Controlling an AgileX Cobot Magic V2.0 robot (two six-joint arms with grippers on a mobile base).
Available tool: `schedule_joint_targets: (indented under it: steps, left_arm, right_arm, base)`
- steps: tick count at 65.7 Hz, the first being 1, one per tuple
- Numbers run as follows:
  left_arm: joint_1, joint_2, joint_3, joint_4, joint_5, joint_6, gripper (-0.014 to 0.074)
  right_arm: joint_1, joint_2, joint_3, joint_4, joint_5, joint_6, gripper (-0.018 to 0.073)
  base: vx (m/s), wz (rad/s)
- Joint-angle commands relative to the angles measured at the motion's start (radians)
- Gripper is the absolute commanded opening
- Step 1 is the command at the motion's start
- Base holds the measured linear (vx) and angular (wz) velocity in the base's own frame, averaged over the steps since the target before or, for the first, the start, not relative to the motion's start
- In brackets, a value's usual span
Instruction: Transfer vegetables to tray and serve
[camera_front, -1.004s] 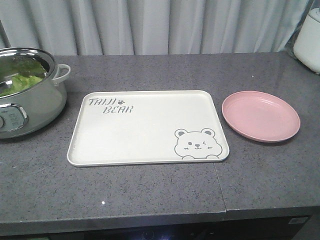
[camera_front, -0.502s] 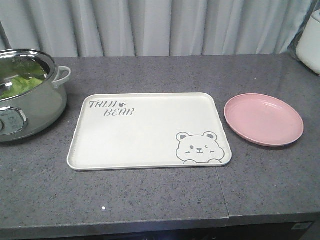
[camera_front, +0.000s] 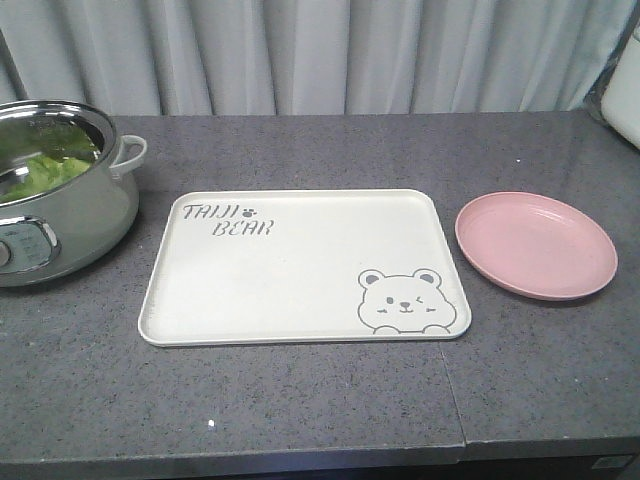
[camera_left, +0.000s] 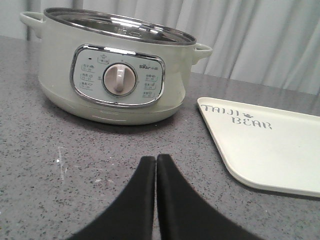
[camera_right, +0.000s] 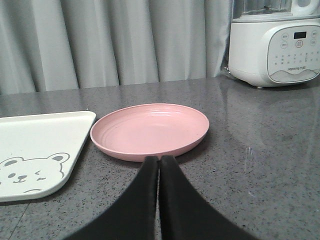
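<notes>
Green lettuce, the vegetables (camera_front: 45, 170), lies inside the pale green electric pot (camera_front: 60, 215) at the far left of the counter. The cream tray (camera_front: 300, 275) with the bear drawing lies flat in the middle, with nothing on it; its corner shows in the left wrist view (camera_left: 270, 145) and the right wrist view (camera_right: 40, 145). My left gripper (camera_left: 156, 159) is shut with nothing in it, low over the counter in front of the pot (camera_left: 115, 75). My right gripper (camera_right: 159, 159) is shut and holds nothing, just in front of the pink plate (camera_right: 150, 131).
The round pink plate (camera_front: 535, 245) sits right of the tray. A white appliance (camera_right: 275, 42) stands at the back right corner. Grey curtains (camera_front: 330, 55) hang behind the dark speckled counter (camera_front: 300, 400).
The whole scene has shifted slightly right and down in the front view, as the camera moved. Objects keep their places relative to one another.
</notes>
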Motion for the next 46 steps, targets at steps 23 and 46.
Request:
schedule_joint_targets:
  steps: [23, 46]
  left_arm:
    - [0.004, -0.002, 0.027, -0.001, -0.072, -0.007, -0.0006]
    - [0.004, -0.002, 0.027, -0.001, -0.072, -0.007, -0.0006]
  right_arm:
    - [-0.005, -0.007, 0.016, -0.013, -0.077, -0.003, -0.0002]
    - [-0.005, -0.007, 0.016, -0.013, -0.077, -0.003, -0.0002]
  base:
    - [0.0, 0.01]
    - [0.0, 0.0]
